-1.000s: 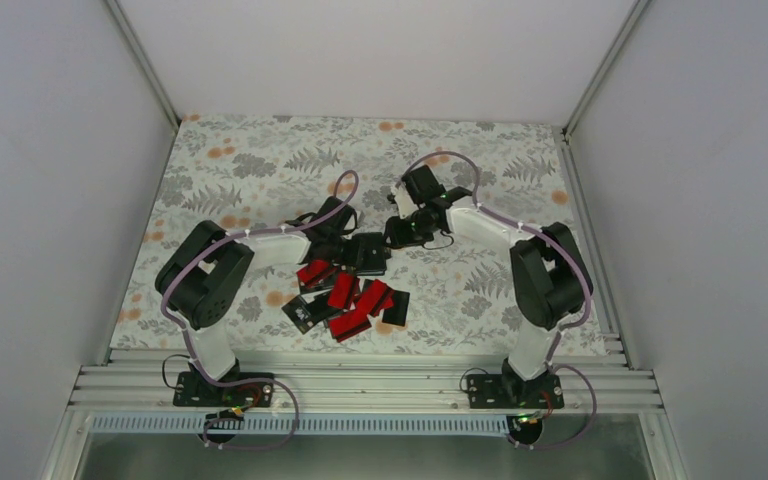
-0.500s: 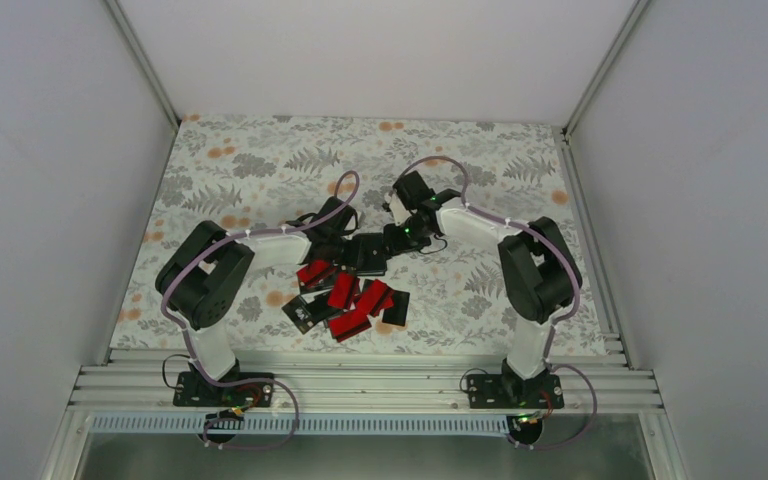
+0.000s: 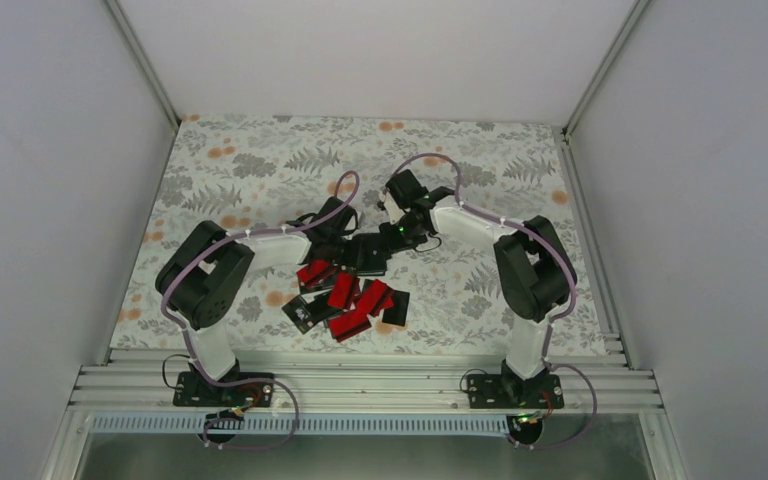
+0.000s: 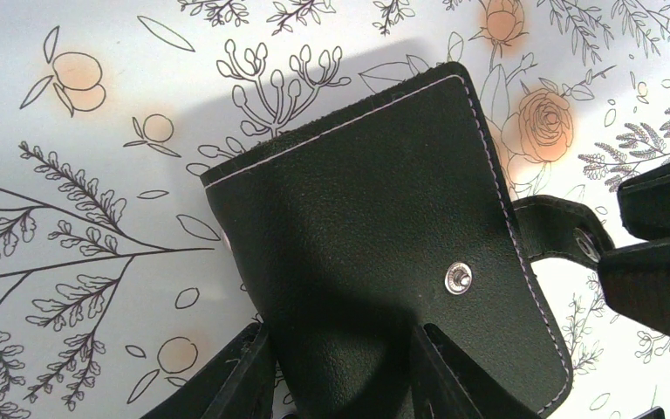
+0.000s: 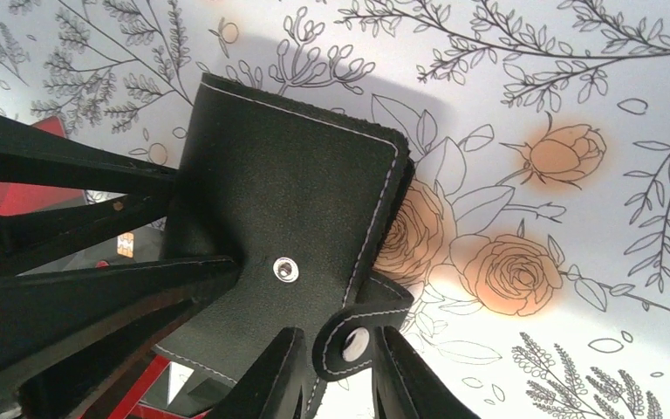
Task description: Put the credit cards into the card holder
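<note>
L gripper (image 4: 340,349) clamps black squarish folding card holder (image 4: 375,218) on floral table (image 3: 260,170) behind red/black thin credit cards (image 3: 345,300), R gripper (image 5: 336,367) narrow round its snap strap (image 5: 353,340), grip unclear: strap may slip when pulled, leaving holder shut.

Light was bright, even, diffuse, from overhead. Card holder (image 4: 375,227) cast soft grey shadow on floral cloth (image 4: 96,131). Wrist views were sharp; left fingers (image 4: 222,388) near lens were dark, blurred.

Left gripper (image 4: 340,375) clamped on the card holder (image 4: 358,201) — right gripper (image 5: 340,367) just opposite, jaws narrow around its strap (image 5: 349,336)
</note>
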Robot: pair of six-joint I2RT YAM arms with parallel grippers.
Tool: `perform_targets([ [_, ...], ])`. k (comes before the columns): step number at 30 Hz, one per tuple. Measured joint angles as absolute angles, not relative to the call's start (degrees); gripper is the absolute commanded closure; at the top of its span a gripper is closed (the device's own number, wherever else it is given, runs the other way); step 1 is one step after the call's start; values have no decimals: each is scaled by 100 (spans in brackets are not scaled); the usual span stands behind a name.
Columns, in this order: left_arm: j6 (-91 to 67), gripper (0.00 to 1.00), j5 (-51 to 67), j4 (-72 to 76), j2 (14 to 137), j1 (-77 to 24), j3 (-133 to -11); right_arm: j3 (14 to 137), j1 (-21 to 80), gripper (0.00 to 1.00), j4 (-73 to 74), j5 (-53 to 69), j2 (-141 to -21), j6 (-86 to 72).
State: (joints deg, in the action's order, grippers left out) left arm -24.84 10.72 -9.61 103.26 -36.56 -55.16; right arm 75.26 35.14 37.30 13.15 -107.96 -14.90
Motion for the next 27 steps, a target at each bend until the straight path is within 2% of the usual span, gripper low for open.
perform_targets([
  [16, -2484, 62, 1072, -956, 10326, -3656, -5511, 7526, 3551, 95, 3839, 1087, -10807, -1483],
  [27, -2484, 62, 1072, -956, 10326, -3656, -5511, 7535, 3551, 96, 3824, 1249, -10807, -1485],
])
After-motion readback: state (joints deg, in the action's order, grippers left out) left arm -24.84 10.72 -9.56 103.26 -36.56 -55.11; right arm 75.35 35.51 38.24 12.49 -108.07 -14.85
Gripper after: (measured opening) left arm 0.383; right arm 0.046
